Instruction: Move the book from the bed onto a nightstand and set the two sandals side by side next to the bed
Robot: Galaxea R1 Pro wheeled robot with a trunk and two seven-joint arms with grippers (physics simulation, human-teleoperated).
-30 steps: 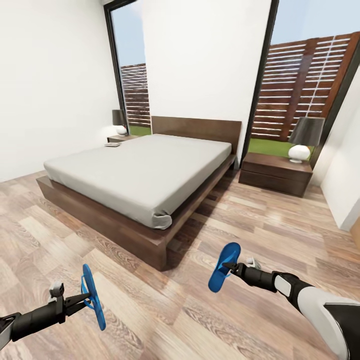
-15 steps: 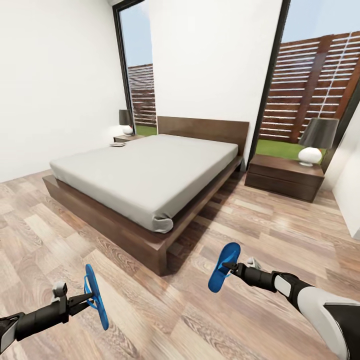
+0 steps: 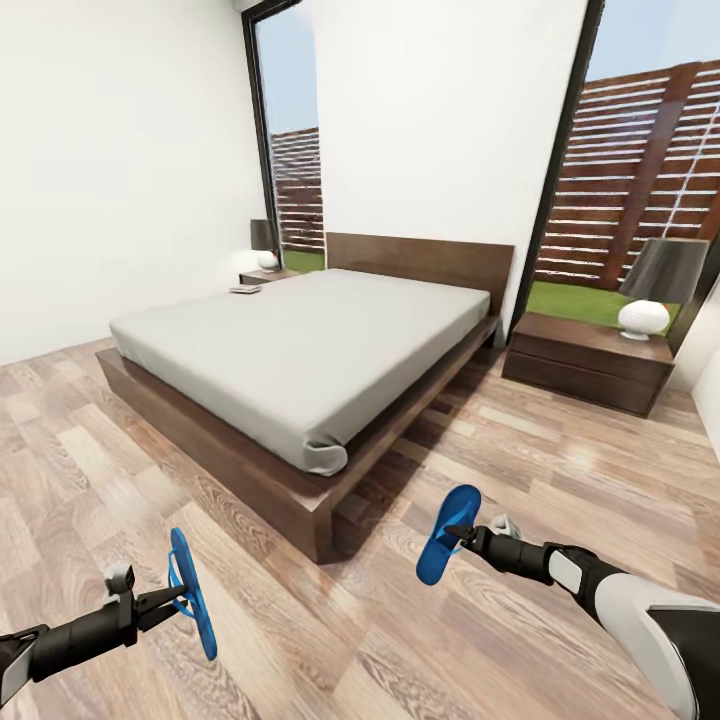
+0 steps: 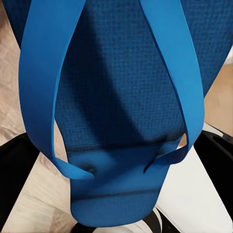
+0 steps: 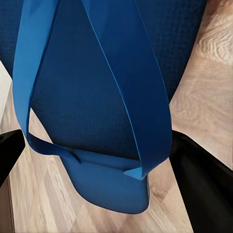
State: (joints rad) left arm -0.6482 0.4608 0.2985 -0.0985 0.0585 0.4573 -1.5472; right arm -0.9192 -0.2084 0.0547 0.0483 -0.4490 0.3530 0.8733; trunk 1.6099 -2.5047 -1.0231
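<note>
In the head view, my left gripper (image 3: 175, 594) is shut on one blue sandal (image 3: 192, 594), held on edge above the floor at the lower left. My right gripper (image 3: 458, 533) is shut on the other blue sandal (image 3: 447, 534), held up at the lower middle. Each wrist view looks onto its sandal's sole and straps (image 4: 121, 111) (image 5: 97, 97). The bed (image 3: 300, 340) with its grey mattress stands ahead. The book (image 3: 245, 289) lies near the bed's far left corner. One nightstand (image 3: 590, 362) stands right of the bed, another nightstand (image 3: 268, 276) at the far left behind it.
A lamp (image 3: 655, 285) stands on the right nightstand and a smaller lamp (image 3: 265, 240) on the left one. Wood-plank floor (image 3: 330, 620) stretches between me and the bed's near corner (image 3: 318, 520). Tall windows flank the white wall behind the headboard.
The whole view has shifted: the bed and nightstands have slid to the right in the picture, so the camera has turned. Both grippers hold their sandals as before.
</note>
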